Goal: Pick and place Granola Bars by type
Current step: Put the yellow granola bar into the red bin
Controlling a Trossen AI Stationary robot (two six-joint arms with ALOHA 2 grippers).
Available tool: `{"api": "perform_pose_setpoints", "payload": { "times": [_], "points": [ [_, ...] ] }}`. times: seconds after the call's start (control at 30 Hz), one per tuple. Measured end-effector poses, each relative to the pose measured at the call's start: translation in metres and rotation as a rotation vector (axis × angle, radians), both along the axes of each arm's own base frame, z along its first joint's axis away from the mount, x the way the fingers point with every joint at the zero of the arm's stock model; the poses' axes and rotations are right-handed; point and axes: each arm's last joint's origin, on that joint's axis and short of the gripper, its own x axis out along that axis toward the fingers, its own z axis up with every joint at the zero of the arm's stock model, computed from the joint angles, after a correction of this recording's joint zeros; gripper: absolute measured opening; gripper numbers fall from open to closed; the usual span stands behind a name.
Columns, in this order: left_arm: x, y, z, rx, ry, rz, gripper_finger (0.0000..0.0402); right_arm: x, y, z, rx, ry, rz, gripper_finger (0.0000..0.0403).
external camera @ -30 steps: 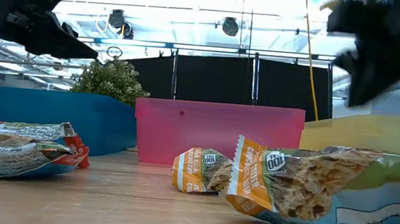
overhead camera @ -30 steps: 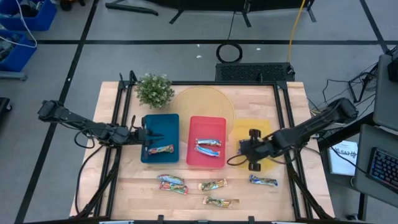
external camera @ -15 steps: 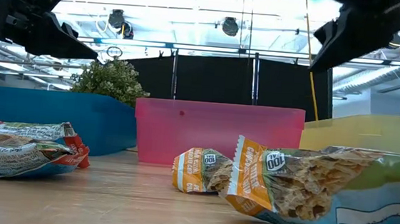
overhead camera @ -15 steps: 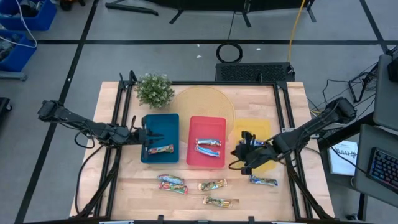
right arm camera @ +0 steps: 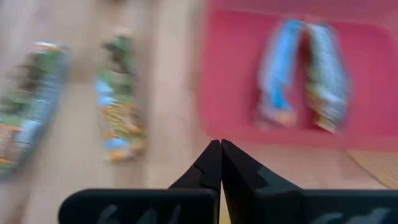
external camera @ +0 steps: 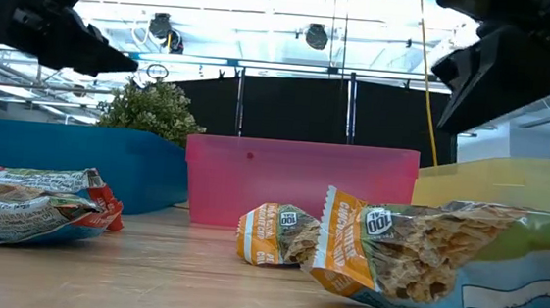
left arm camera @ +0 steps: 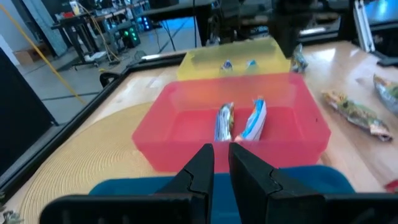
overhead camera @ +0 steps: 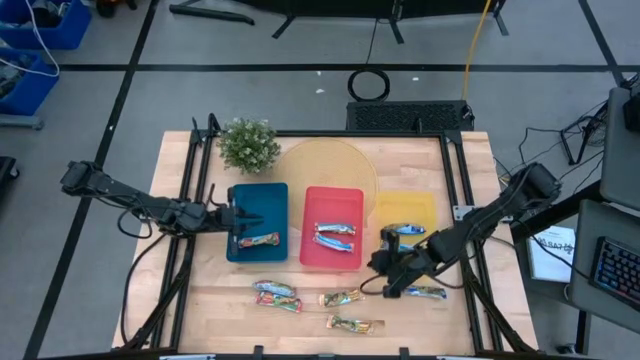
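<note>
My left gripper (overhead camera: 232,218) hovers over the blue tray (overhead camera: 262,200), its fingers a narrow gap apart (left arm camera: 222,163). One red-green bar (overhead camera: 258,240) lies in that tray. My right gripper (overhead camera: 385,270) is shut (right arm camera: 221,149) and empty, above the bare table near the yellow tray's (overhead camera: 420,208) front corner. A blue-white bar (overhead camera: 405,230) lies in the yellow tray. Two silvery-blue bars (overhead camera: 334,236) lie in the red tray (overhead camera: 332,200). Several bars lie loose on the table: one red-green (overhead camera: 277,296), one blue-green, two orange-green (overhead camera: 342,297) (overhead camera: 355,323), one blue (overhead camera: 425,292).
A small potted plant (overhead camera: 247,143) stands at the far left of the table, behind the blue tray. A round woven mat (overhead camera: 325,165) lies under the far ends of the trays. Black rails (overhead camera: 190,200) run along both table sides. Bare wood shows along the near edge.
My right gripper has moved from above the yellow tray toward the table's near edge and a little left, ending over the bare table. A blue-white bar now shows in the yellow tray where the gripper was.
</note>
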Motion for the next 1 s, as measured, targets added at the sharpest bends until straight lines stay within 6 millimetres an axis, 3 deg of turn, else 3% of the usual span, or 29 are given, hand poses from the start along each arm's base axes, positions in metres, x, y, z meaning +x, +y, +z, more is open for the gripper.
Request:
{"api": "perform_pose_setpoints", "payload": {
  "times": [0.13, 0.37, 0.53, 0.67, 0.77, 0.9, 1.0],
  "points": [
    [0.000, 0.000, 0.002, -0.006, -0.020, 0.000, 0.0058, 0.025, 0.024, 0.000, 0.001, -0.021, 0.107, 0.0000],
    [0.000, 0.000, 0.002, -0.011, -0.018, 0.001, 0.0058, 0.068, 0.054, -0.011, -0.053, 0.163, 0.175, 0.0001],
    [0.000, 0.000, 0.002, -0.013, -0.017, 0.001, 0.0058, 0.081, 0.072, -0.022, -0.045, 0.218, 0.264, 0.0047],
    [0.000, 0.000, 0.001, -0.012, -0.015, 0.000, 0.0058, 0.080, 0.070, -0.015, -0.053, 0.191, 0.190, 0.0111],
    [0.000, 0.000, 0.001, -0.010, -0.014, -0.001, 0.0058, 0.072, 0.065, 0.001, -0.149, 0.142, 0.101, 0.0134],
    [0.000, 0.000, 0.001, -0.011, -0.014, -0.001, 0.0058, 0.050, 0.064, 0.031, -0.249, 0.058, 0.126, 0.0114],
    [0.000, 0.000, 0.001, -0.013, -0.015, -0.001, 0.0058, 0.033, 0.057, 0.037, -0.282, -0.024, 0.142, 0.0076]
  ]
}}
